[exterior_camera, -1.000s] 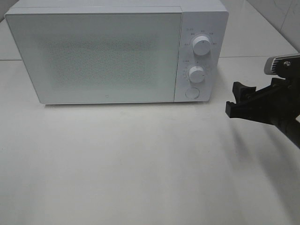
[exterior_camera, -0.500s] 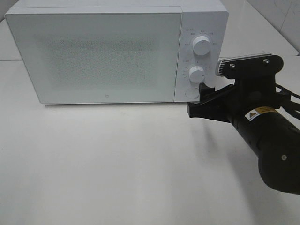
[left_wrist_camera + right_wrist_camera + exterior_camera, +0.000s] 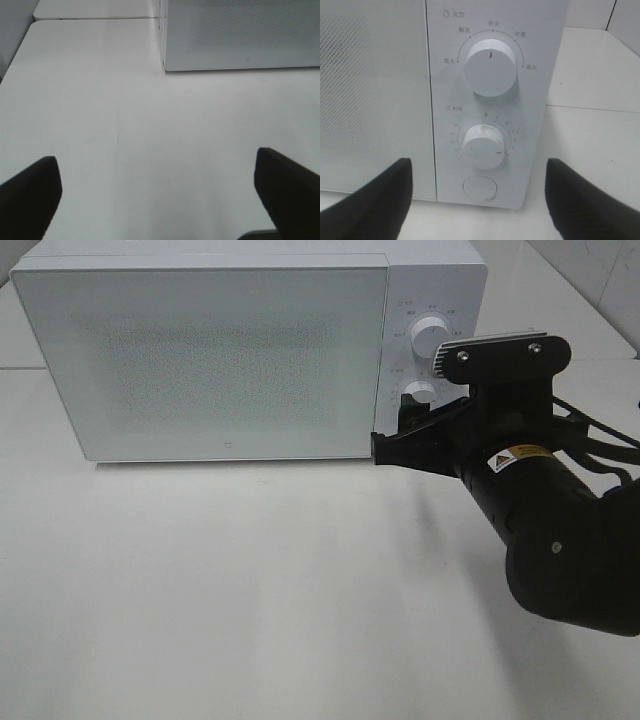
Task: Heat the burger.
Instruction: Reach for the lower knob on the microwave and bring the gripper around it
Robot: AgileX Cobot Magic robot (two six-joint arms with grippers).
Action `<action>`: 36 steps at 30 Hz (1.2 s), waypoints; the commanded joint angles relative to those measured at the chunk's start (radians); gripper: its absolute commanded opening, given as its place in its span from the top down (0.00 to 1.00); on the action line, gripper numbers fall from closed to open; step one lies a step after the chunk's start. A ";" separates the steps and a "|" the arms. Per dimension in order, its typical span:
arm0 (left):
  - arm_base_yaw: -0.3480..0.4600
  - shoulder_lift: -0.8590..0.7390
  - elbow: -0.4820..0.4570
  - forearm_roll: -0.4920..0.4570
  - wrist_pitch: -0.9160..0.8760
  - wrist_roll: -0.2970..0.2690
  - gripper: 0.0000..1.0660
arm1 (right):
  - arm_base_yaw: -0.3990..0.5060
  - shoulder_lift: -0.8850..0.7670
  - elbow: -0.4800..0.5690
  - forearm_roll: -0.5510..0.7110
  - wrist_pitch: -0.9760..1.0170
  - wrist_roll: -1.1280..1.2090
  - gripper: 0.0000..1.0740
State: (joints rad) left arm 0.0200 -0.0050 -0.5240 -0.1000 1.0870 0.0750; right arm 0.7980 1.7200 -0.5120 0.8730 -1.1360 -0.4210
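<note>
Scanning from the left, the left gripper [image 3: 155, 162] shows only in its own wrist view. Its two dark fingers [image 3: 30, 195] are spread wide over bare white table [image 3: 140, 125], nothing between them, with the microwave's near corner well ahead.

In the high view, the white microwave [image 3: 230, 265] stands at the back of the table [image 3: 250, 590]. Its frosted, dotted door [image 3: 200, 360] is closed. The burger shows in no view, so its look cannot be described. Whether it sits behind that door cannot be told, since the panel is too cloudy to see through. It lies between neither pair of jaws.

Further right is the control panel. The upper knob [image 3: 490, 67] has its red mark at the middle label. The lower knob [image 3: 482, 146] has its mark turned away from the red 0. A round button [image 3: 480, 187] sits under them.

The right gripper [image 3: 393, 438] is at the panel's lower part with its jaws apart, holding nothing. From above, it covers the button and part of the lower knob. Whether a finger touches the panel cannot be told. The printed labels are too small to read from above, and the right arm is cut off at the picture's edge.
</note>
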 commanded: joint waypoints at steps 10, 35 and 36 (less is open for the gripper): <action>0.003 -0.022 0.004 -0.001 -0.015 -0.001 0.07 | -0.017 0.083 -0.046 -0.004 -0.063 0.005 0.33; 0.003 -0.021 0.004 -0.001 -0.015 -0.001 0.07 | -0.108 0.288 -0.272 -0.039 -0.068 0.027 0.33; 0.003 -0.021 0.004 -0.001 -0.015 -0.001 0.07 | -0.110 0.291 -0.277 -0.039 -0.068 0.031 0.33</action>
State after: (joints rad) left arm 0.0200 -0.0050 -0.5240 -0.1000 1.0870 0.0750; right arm 0.7030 2.0030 -0.7690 0.8410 -1.1990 -0.4070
